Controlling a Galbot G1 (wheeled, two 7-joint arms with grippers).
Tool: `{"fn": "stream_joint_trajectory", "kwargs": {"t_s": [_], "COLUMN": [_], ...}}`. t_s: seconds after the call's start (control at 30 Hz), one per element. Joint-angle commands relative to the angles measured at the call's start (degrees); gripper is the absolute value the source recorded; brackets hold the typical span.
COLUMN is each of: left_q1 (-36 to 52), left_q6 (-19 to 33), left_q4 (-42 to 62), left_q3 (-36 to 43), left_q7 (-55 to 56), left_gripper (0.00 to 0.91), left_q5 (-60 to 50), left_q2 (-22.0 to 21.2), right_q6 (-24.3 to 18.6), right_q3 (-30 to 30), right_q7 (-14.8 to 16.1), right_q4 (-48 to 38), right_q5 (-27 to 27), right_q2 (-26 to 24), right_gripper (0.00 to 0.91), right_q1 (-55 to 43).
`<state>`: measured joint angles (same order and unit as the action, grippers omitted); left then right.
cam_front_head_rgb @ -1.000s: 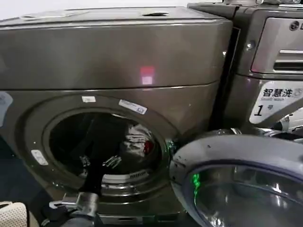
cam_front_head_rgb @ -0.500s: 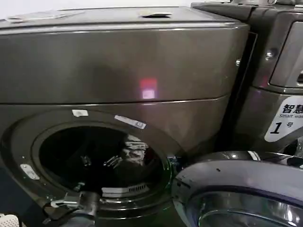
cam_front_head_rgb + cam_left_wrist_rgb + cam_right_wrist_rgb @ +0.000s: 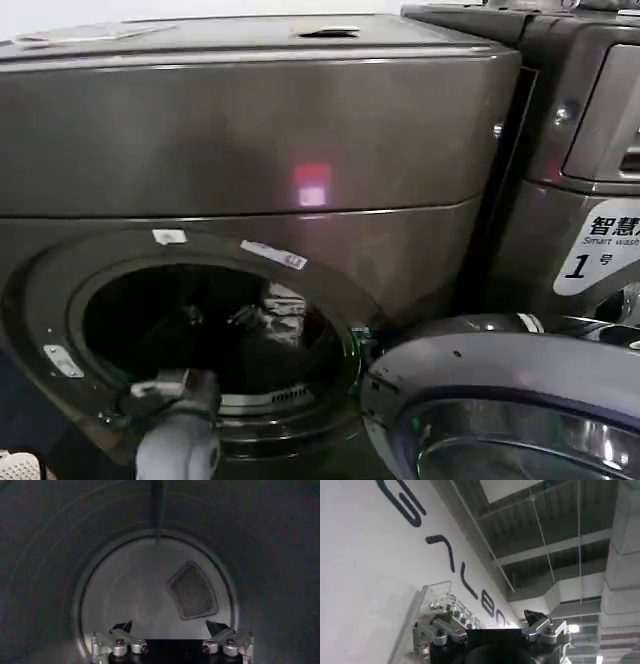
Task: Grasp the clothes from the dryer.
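Left gripper (image 3: 170, 630) is inside the dryer (image 3: 250, 130) drum, its fingers spread wide with nothing between them, facing the drum's back wall and its mesh vent (image 3: 192, 591). From the head view, the left arm (image 3: 178, 440) enters the porthole at its lower left, while the clothes (image 3: 283, 312) lie deeper in and to the right, apart from the gripper. To do this step well, I would swing the wrist rightward until the bundle sits between the open fingers, lower onto the fabric, and close only once cloth fills the gap; closing early would catch air. Further right, the open door (image 3: 500, 400) hangs beside the porthole. Right gripper (image 3: 490, 630) is parked away from the work, pointing toward a ceiling, fingers apart and empty. Count: one bundle of clothes, two machines, one open door.
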<state>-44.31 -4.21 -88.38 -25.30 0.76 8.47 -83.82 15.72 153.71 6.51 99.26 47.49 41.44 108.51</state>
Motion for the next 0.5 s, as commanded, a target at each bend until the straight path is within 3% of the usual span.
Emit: {"fn": "stream_joint_trajectory", "kwargs": {"t_s": [0.03,0.37,0.5], "left_q1": [18.2,30.6,33.9], "left_q6": [3.5,4.2,-0.1], "left_q4": [26.3,44.4,50.2], "left_q3": [1.3,2.7,7.6], "left_q7": [-2.2,-9.1,-28.1], "left_gripper": [0.907,0.907,0.907], "left_q5": [1.9,2.5,0.4], "left_q2": [0.9,0.3,2.8], "right_q6": [-0.4,-0.5,-0.8], "right_q3": [0.7,-0.7,-0.5], "right_q7": [0.3,0.7,1.0], "right_q4": [-1.2,-0.9,-1.2], "right_q5": [-0.2,-0.2,-0.3], "right_q2": [-0.1,-0.2,-0.3], "right_gripper": [0.907,0.907,0.907], "right_q1": [0.3,-1.5,-1.3]}}
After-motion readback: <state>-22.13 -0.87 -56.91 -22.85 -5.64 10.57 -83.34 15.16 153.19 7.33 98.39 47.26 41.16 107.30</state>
